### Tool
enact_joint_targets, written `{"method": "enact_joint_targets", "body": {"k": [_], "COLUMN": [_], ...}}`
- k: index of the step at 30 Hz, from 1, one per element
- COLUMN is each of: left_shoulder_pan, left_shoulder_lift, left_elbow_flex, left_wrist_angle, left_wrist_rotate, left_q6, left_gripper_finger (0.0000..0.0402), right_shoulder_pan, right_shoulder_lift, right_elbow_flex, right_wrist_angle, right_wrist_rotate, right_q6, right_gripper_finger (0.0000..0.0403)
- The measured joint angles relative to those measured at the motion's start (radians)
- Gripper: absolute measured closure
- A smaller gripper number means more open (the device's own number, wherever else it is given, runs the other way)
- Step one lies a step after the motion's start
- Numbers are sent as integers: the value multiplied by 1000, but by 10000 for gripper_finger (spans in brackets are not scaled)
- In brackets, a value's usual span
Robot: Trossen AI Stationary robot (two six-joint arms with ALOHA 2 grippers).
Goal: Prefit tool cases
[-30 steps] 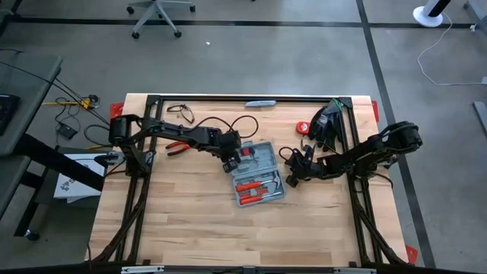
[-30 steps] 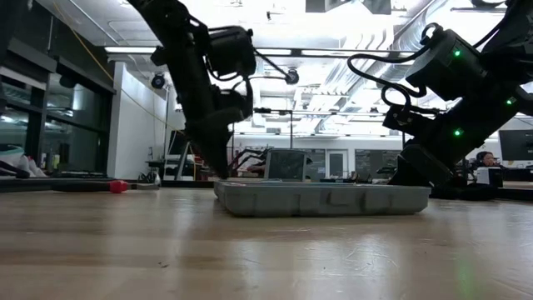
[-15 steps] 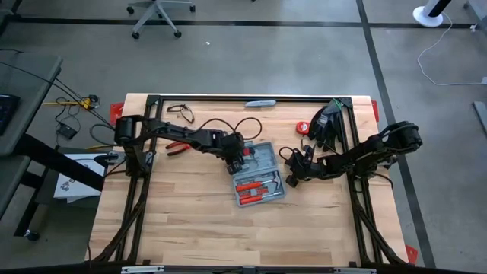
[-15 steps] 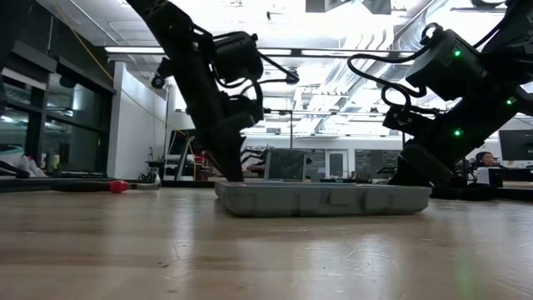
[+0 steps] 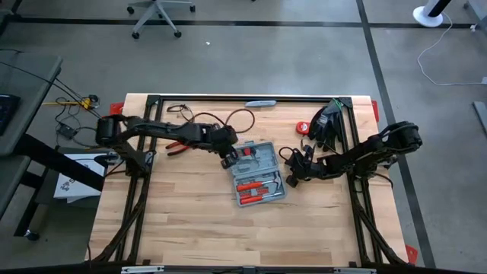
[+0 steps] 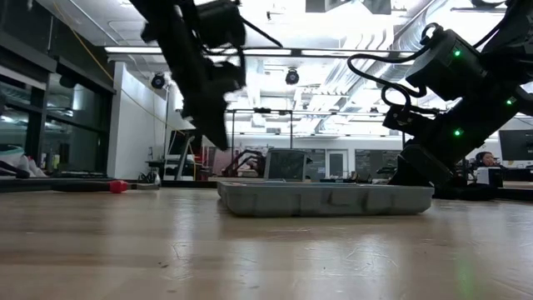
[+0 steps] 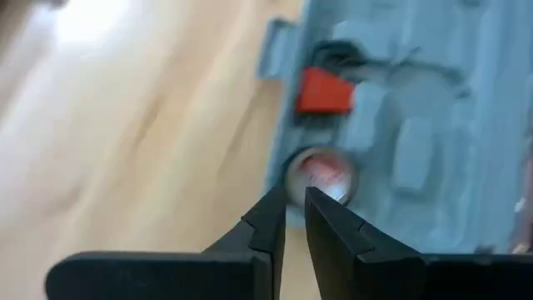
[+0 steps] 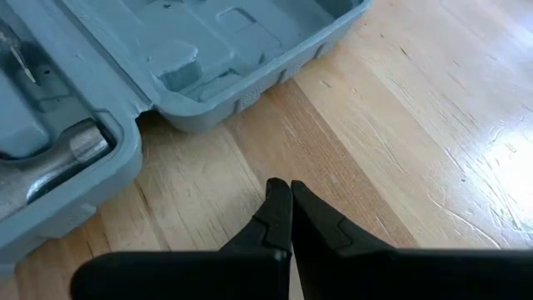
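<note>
The open tool case (image 5: 257,173) lies mid-table. The left gripper (image 5: 227,160) hovers at its left corner, fingers slightly parted, holding nothing. The right gripper (image 5: 290,179), pressed shut, rests beside its right edge. The right wrist view shows a hammer head (image 8: 50,167) inside.

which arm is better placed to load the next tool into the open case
Left, probably. The left gripper hovers at the tool case edge, with the loose red-handled pliers lying on its side of the table. The right gripper sits shut beside the case's far edge.
</note>
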Motion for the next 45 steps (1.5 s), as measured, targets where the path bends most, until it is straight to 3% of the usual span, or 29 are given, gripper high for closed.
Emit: {"method": "enact_joint_targets", "body": {"k": [6, 13, 21, 26, 33, 40, 45], "left_shoulder_pan": [15, 35, 61, 72, 83, 130, 139], "left_shoulder_lift": [-82, -90, -103, -141, -248, -280, -278], "left_elbow_flex": [0, -12, -190, -283, -375, -513, -528], "left_wrist_angle": [-260, -469, -473, -474, -445, -221, -191], "left_wrist_rotate": [-129, -133, -81, -90, -137, -38, -33], "left_q6": [-19, -66, -153, -234, -287, -311, -386], "left_gripper_finger": [359, 321, 234, 204, 199, 202, 242], "right_shoulder_pan": [0, 0, 0, 0, 0, 0, 0], "right_shoulder_lift": [0, 0, -1, -1, -1, -1, 0], "right_elbow_flex": [0, 0, 1, 1, 1, 0, 0], "right_wrist_angle": [-1, -5, -15, -16, -15, -12, -9], "right_wrist_rotate": [0, 1, 2, 2, 4, 6, 6], "right_q6": [0, -8, -10, -27, -27, -27, -27], "right_gripper_finger": [403, 403, 403, 403, 403, 403, 403]}}
